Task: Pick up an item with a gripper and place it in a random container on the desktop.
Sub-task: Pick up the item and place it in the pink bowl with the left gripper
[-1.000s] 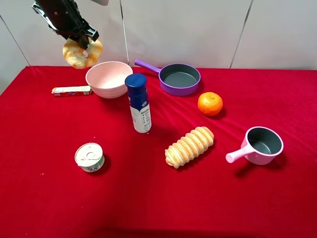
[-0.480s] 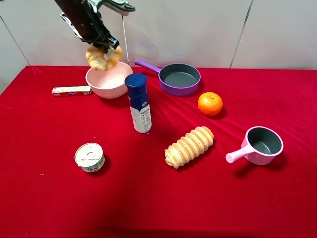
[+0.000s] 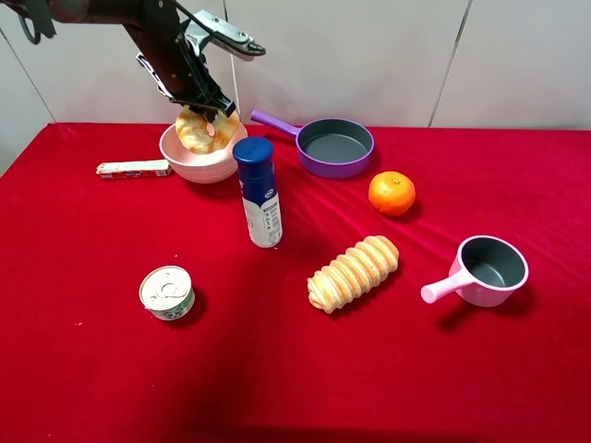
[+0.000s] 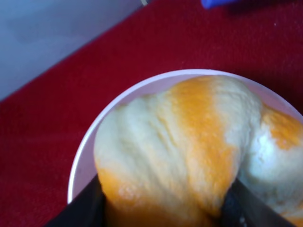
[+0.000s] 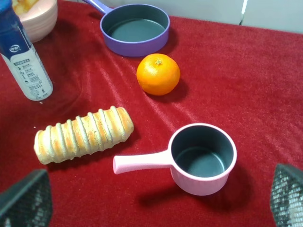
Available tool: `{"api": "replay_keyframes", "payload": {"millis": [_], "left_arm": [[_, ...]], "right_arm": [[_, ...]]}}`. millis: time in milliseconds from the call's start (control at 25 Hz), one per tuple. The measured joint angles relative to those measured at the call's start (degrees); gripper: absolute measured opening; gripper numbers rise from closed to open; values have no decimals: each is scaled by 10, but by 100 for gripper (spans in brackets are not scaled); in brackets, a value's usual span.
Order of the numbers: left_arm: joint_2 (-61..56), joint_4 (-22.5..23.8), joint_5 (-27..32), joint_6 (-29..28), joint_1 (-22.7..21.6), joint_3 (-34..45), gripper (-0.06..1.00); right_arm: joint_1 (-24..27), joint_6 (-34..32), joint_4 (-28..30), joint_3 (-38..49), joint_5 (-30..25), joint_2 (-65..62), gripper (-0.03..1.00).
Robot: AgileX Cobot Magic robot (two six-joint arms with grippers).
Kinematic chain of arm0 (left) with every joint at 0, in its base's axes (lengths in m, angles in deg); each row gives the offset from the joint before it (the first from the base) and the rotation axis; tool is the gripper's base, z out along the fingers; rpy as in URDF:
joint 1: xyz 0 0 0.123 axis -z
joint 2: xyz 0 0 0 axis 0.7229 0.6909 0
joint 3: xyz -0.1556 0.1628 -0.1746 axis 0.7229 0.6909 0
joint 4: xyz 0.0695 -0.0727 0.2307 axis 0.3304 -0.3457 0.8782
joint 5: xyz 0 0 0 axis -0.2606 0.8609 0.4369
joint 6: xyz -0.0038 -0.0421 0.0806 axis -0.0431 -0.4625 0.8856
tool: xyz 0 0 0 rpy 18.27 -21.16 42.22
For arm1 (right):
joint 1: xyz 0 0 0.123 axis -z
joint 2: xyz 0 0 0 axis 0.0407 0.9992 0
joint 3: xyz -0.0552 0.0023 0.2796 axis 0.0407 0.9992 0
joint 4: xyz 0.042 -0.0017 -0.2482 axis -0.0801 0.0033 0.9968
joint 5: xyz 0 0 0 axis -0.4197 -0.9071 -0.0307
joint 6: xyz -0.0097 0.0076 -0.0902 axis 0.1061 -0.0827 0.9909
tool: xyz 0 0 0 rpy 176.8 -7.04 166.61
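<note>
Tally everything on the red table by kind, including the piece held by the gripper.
Cookware: 3, pink bowl, purple pan, pink handled pot
Breads: 2, ring bread, ridged loaf
Fruit: 1, orange
Packaged goods: 3, blue bottle, tin can, wrapped bar
Total: 9

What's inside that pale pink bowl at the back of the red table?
The ring bread hangs in the pink bowl, gripped by the left gripper. It covers the bowl's floor, so whether it touches down, or anything lies beneath, cannot be seen.

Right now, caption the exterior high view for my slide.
Left tool holds golden ring-shaped twisted bread at the mouth of the pale pink round bowl.
</note>
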Motion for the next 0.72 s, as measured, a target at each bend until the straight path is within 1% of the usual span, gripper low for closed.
{"api": "replay_keyframes", "payload": {"millis": [200, 720], "left_arm": [[18, 0, -11, 0, 0, 0, 42], [43, 0, -13, 0, 0, 0, 42]], "right_arm": [[0, 0, 0, 0, 0, 0, 69], [0, 0, 0, 0, 0, 0, 69]]}}
